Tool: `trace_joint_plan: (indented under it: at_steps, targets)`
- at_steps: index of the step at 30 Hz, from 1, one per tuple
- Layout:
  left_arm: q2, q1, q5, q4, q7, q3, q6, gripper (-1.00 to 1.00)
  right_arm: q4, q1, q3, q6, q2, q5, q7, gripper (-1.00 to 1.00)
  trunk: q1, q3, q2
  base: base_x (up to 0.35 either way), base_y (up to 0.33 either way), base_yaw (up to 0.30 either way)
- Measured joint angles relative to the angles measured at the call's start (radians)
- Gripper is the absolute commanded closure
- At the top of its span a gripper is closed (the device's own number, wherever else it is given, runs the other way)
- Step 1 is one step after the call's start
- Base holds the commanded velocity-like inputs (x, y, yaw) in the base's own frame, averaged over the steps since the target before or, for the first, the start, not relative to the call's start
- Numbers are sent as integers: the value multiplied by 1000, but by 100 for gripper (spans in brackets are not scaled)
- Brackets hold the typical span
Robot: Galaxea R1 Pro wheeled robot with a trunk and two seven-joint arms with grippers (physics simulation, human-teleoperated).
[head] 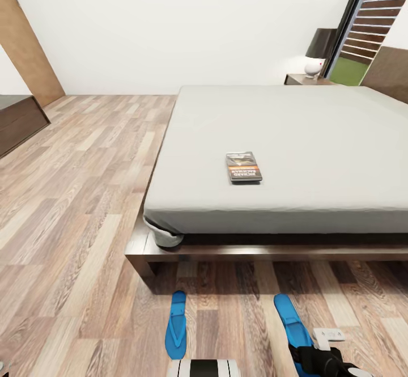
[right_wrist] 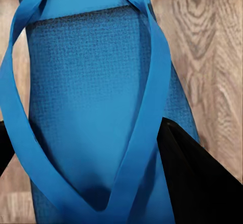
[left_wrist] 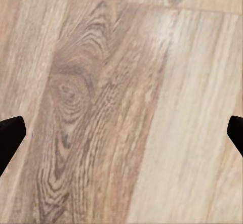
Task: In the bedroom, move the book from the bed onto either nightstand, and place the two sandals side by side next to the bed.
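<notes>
You are looking across a bedroom with white walls and a wood-plank floor [head: 73,195], the bed [head: 294,139] filling the right half of the head view. Your right claw [head: 324,350] sits low at the bottom right of that view, right over the right sandal [head: 290,319]; in the right wrist view its dark fingers [right_wrist: 200,183] stand on either side of the blue sole and straps, spread apart, and you cannot tell whether they touch the sandal. Your left claw [left_wrist: 121,133] hangs over bare floor planks with its two black fingertips [left_wrist: 9,138] at opposite edges of the left wrist view, spread wide and holding nothing. The left sandal [head: 177,331] lies on the floor parallel to the right one, the pair apart from each other, both just in front of the bed's dark wooden frame. The book [head: 243,166] lies flat on the grey mattress, near the foot edge and towards the left corner. At the far side of the bed a nightstand [head: 306,80] carries a small lamp with a black shade and a white base [head: 313,68], beside a tall window [head: 371,25]. A long low dark bench [head: 20,122] stands at the far left.
</notes>
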Motion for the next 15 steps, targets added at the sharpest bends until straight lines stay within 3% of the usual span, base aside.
trace_joint_plan:
  at_steps: [10, 15]
  targets:
    - [1, 1, 1, 0, 0, 0, 0, -100, 19, -2, 0, -1, 0, 1, -1, 100, 0, 0, 0, 0, 290, 0]
    - [2, 2, 0, 0, 1, 0, 0, -100, 30, -2, 0, -42, -1, 0, 0, 100, 0, 0, 0, 13, 290, 0]
